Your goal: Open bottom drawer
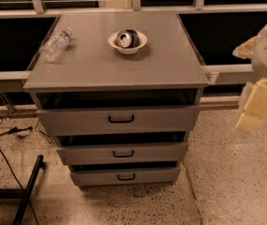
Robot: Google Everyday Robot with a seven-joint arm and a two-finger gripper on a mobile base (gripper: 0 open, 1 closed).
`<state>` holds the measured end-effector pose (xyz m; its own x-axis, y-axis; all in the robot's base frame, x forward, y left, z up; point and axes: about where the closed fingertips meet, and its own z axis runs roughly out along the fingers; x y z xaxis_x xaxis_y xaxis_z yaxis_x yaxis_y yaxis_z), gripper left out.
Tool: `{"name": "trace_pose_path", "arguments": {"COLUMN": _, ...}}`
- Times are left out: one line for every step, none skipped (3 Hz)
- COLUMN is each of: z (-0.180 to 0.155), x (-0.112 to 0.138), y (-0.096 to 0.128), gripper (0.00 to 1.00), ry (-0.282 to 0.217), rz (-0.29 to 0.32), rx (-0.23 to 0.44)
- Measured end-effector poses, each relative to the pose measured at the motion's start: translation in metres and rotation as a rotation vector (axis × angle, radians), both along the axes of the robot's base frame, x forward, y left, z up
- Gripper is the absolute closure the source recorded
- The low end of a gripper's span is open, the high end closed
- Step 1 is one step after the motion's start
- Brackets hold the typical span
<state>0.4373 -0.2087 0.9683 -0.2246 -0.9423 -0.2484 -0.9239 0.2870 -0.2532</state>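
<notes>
A grey metal cabinet (119,55) stands in the middle with three drawers. The bottom drawer (125,176) has the shallowest front and a small black loop handle (126,176); it sits low near the floor. Above it are the middle drawer (122,153) and the top drawer (119,119) with the widest handle. My gripper (257,104) hangs at the right edge of the view, beside the cabinet and well above and right of the bottom drawer, touching nothing.
A white bowl (128,41) with a can in it and a clear plastic bottle (55,44) lying on its side rest on the cabinet top. Cables and a black bar (27,191) lie on the speckled floor at left. Dark windows run behind.
</notes>
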Motion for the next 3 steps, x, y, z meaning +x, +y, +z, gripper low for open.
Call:
{"name": "trace_pose_path", "arguments": {"z": -0.034, "x": -0.001, "y": 0.012, "gripper": 0.0, "ry": 0.027, "rz": -0.017, "rx": 0.078}}
{"name": "trace_pose_path", "arguments": {"z": -0.082, "x": -0.005, "y": 0.022, "gripper": 0.0, "ry": 0.067, "rz": -0.062, "rx": 0.171}}
{"name": "trace_pose_path", "arguments": {"z": -0.129, "x": -0.019, "y": 0.033, "gripper": 0.0, "ry": 0.08, "rz": -0.097, "rx": 0.256}}
